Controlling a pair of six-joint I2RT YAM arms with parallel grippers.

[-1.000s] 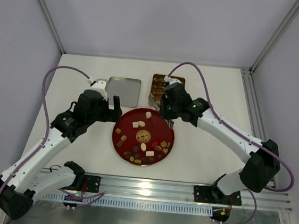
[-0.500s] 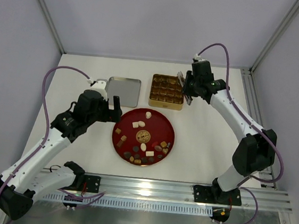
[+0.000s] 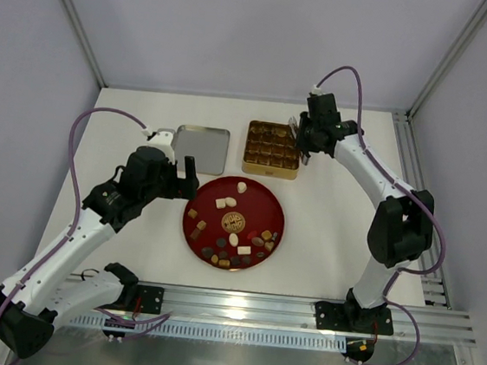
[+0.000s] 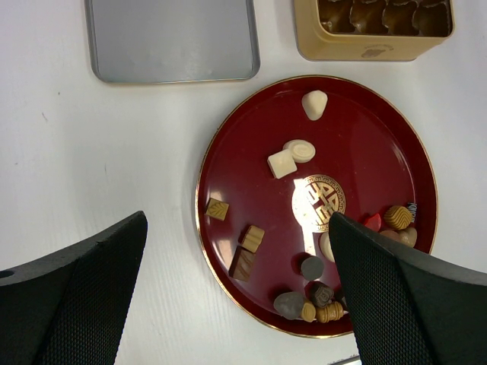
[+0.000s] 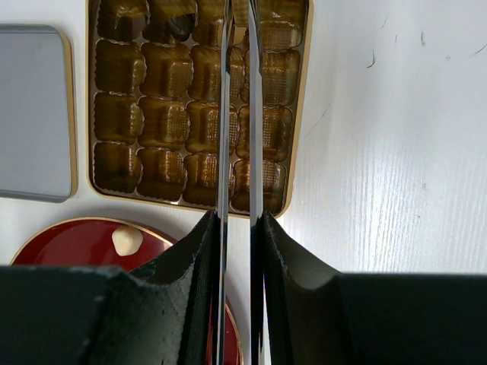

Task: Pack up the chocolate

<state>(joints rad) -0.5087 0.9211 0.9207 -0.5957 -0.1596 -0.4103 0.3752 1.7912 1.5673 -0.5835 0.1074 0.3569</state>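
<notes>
The chocolate (image 3: pixel 233 238), several dark, light brown and cream pieces, lies on the round red plate (image 3: pixel 254 203), mostly along its near edge. The left wrist view shows the pieces (image 4: pixel 251 237) too. The gold gridded tin (image 3: pixel 272 146) stands behind the plate. My right gripper (image 3: pixel 304 144) is over the tin's right edge, shut on thin metal tweezers (image 5: pixel 226 114) whose blades reach over the tin's cells (image 5: pixel 163 114). The blade tips run out of the right wrist view. My left gripper (image 3: pixel 183 174) is open and empty at the plate's left side.
The tin's silver lid (image 3: pixel 202 148) lies flat left of the tin, just beyond my left gripper. It shows in the left wrist view (image 4: pixel 171 38) and the right wrist view (image 5: pixel 30 114). White walls and metal posts close in the table.
My right gripper has moved from the plate's far right rim back to the tin's right edge, tweezers still held. The left arm has not moved.
</notes>
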